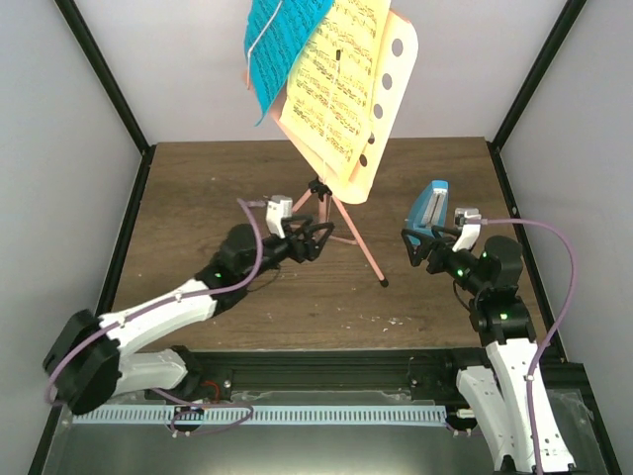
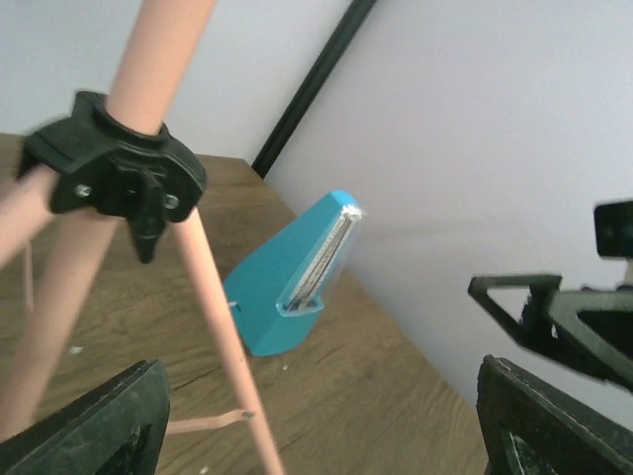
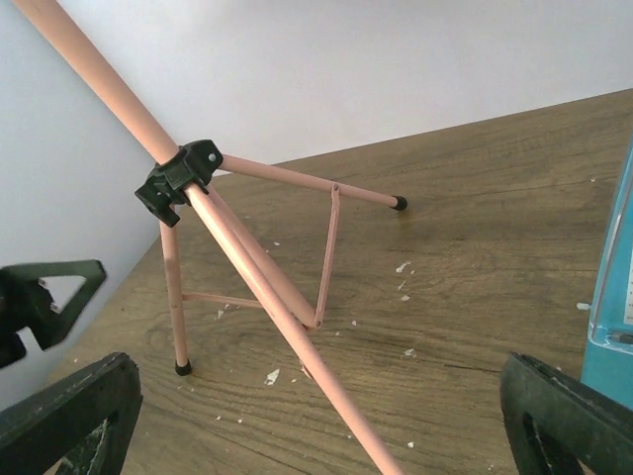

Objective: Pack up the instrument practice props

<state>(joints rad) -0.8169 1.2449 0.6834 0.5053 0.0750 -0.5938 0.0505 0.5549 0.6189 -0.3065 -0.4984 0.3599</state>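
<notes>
The salmon-pink music stand (image 1: 348, 228) stands mid-table on its tripod. Its hole-punched desk (image 1: 394, 74) holds a blue sheet (image 1: 282, 40) and a yellow sheet (image 1: 336, 84). My left gripper (image 1: 315, 237) is open and empty, just in front of the black tripod hub (image 2: 119, 163); one leg (image 2: 223, 346) crosses between its fingers (image 2: 99, 421). The blue wedge metronome (image 1: 431, 208) stands upright to the right and also shows in the left wrist view (image 2: 282, 282). My right gripper (image 1: 420, 245) is open and empty just in front of it, facing the tripod (image 3: 257, 267).
White walls and black corner posts (image 1: 119, 99) enclose the brown table (image 1: 198, 188). Small white crumbs (image 3: 272, 376) lie on the wood near the tripod feet. A black rail (image 1: 326, 368) runs along the near edge by the arm bases.
</notes>
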